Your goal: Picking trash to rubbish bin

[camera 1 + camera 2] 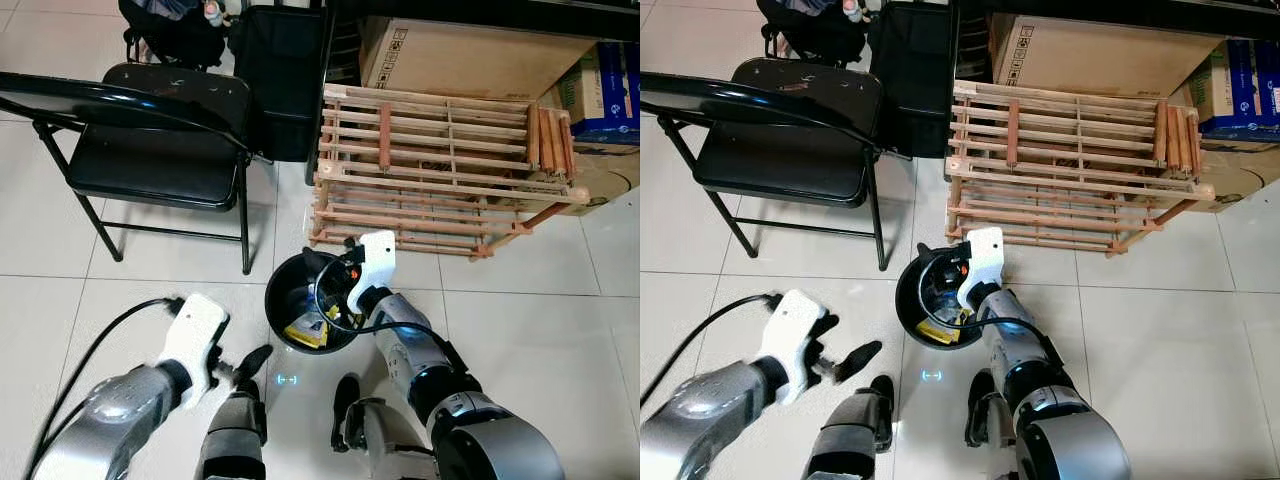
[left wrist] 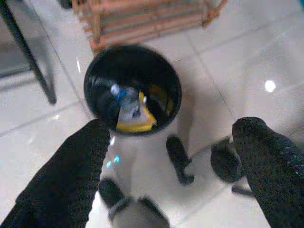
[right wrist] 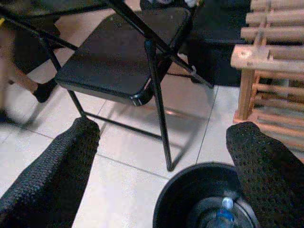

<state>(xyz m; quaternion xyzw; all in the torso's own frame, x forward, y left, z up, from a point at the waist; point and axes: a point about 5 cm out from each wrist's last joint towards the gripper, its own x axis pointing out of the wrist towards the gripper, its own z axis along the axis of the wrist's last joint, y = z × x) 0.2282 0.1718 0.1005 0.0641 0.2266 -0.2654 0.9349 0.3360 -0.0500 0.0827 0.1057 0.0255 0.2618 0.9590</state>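
A round black rubbish bin (image 1: 283, 312) stands on the tiled floor just in front of my feet. Inside it lie a yellow wrapper (image 2: 138, 123) and a clear plastic bottle (image 2: 119, 94). My right gripper (image 1: 328, 265) hangs over the bin's far rim, open, with nothing between its fingers; the bin rim (image 3: 190, 179) and the bottle top (image 3: 227, 204) lie below it. My left gripper (image 1: 245, 365) is held well above the rim, off the bin's near left side, also open and holding nothing, and it looks toward the bin mouth (image 2: 95, 71).
A black folding chair (image 1: 160, 130) stands to the left behind the bin. A wooden slatted rack (image 1: 440, 170) lies right behind it, with cardboard boxes (image 1: 460, 55) beyond. A person's leg (image 3: 21, 78) is beside the chair. Bare tiles stretch to the right.
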